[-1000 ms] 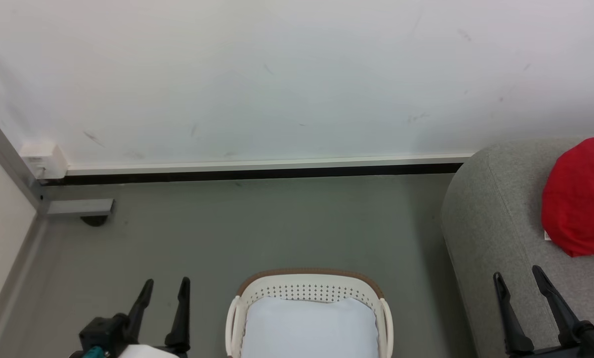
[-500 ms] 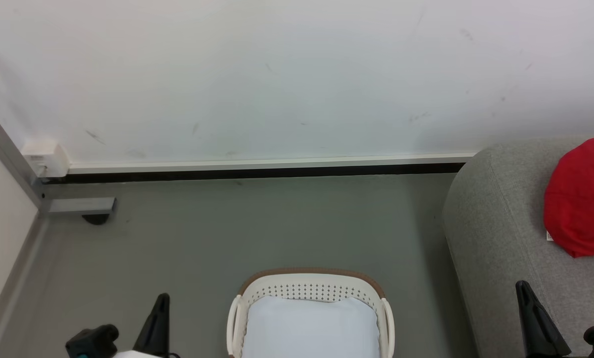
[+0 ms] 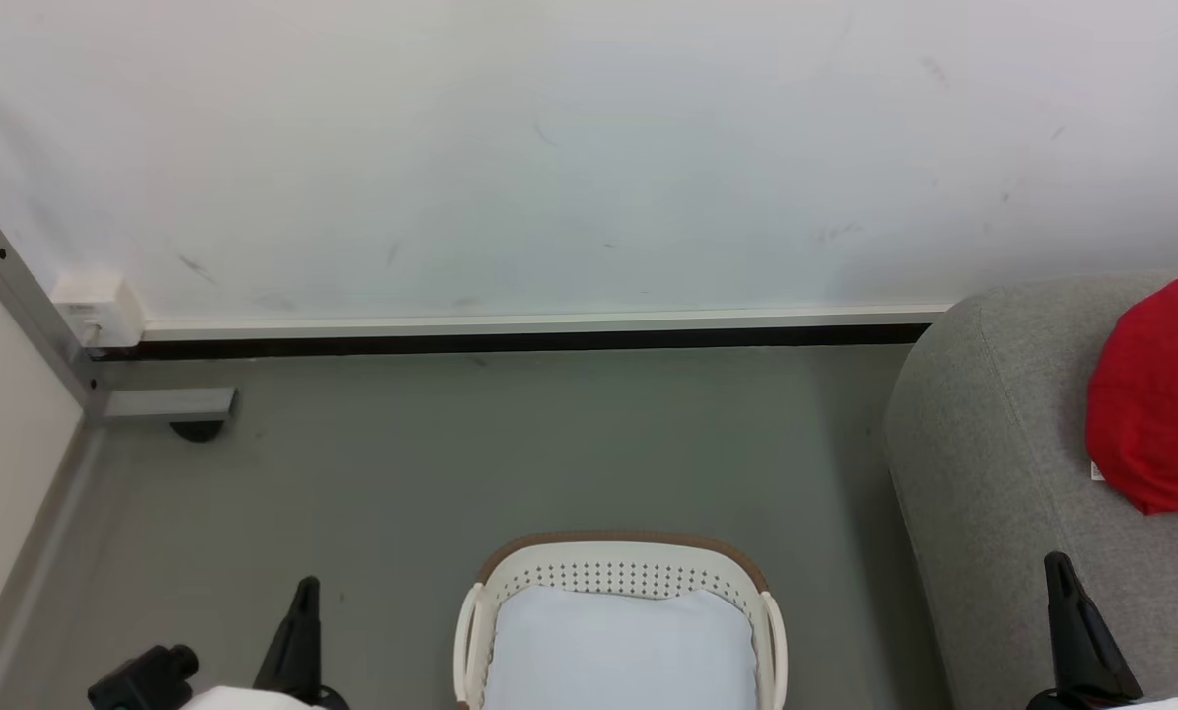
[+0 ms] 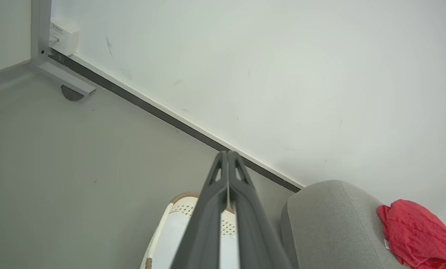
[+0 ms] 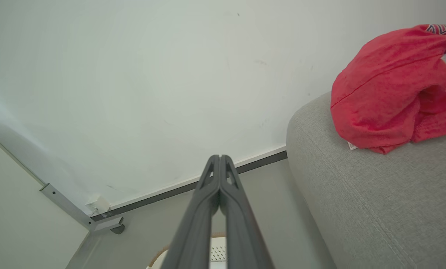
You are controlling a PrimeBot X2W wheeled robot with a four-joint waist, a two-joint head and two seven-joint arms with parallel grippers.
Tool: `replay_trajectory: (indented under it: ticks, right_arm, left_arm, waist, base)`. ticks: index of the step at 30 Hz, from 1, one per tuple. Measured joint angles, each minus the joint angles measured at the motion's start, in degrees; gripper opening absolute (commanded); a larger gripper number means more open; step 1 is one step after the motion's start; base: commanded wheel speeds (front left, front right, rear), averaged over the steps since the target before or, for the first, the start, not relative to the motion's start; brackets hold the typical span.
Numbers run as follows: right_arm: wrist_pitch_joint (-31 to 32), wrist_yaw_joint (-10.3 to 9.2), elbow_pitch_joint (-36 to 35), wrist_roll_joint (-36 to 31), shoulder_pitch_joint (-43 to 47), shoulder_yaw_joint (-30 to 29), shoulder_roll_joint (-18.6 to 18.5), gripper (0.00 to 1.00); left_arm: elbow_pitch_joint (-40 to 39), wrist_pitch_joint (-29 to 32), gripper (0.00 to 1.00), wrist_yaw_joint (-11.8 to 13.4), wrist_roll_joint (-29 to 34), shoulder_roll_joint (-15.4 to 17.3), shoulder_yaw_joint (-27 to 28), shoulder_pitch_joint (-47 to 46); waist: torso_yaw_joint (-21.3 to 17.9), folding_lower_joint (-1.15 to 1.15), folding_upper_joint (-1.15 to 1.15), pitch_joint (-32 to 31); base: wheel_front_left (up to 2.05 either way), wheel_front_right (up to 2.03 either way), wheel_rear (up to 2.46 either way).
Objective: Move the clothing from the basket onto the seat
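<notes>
Red clothing (image 5: pixel 387 93) lies on the seat (image 5: pixel 376 194) ahead-right of the right claw (image 5: pixel 220 157); withdraw that and the left claw (image 4: pixel 227 154), both closed empty, without snagging.

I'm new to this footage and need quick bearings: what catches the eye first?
The bright red clothing, bunched on the grey seat at the right, stands out most. Next comes the white basket at bottom centre on the floor, holding a pale blue-white pad.

Scuffed white wall (image 3: pixel 589 148), dark baseboard (image 3: pixel 510 343), grey floor (image 3: pixel 450 463), metal post (image 3: pixel 27 306) at left.
</notes>
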Motion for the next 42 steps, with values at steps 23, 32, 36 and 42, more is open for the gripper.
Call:
replay_trajectory:
  ticks: [23, 32, 36, 42]
  right_arm:
    - [4.4, 0.00, 1.0, 17.4, -1.9, -2.2, 0.8, 0.00]
    - [5.9, 0.00, 1.4, 23.1, -2.3, -3.1, 1.3, 0.00]
    - [6.6, 0.00, 1.6, 25.7, -2.6, -3.4, 1.6, 0.00]
    - [7.5, 0.00, 1.8, 29.0, -3.3, -3.9, 1.8, 0.00]
  left_arm:
    - [-1.7, 4.6, 0.00, 0.0, -17.7, -0.2, 1.9, -0.3]
    - [-2.2, 6.4, 0.00, 0.0, -23.6, -0.2, 2.5, -0.6]
    - [-2.5, 7.0, 0.00, 0.0, -26.3, -0.2, 2.7, -0.6]
    - [-3.0, 8.0, 0.00, 0.0, -29.8, -0.3, 3.1, -0.7]
  waist:
    - [0.8, 0.00, 0.00, 0.1]
    - [1.1, 0.00, 0.00, 0.2]
    - [1.2, 0.00, 0.00, 0.2]
    - [1.5, 0.00, 0.00, 0.2]
  base:
    - [0.00, 0.00, 0.00]
    - [0.00, 0.00, 0.00]
    - [0.00, 0.00, 0.00]
    - [0.00, 0.00, 0.00]
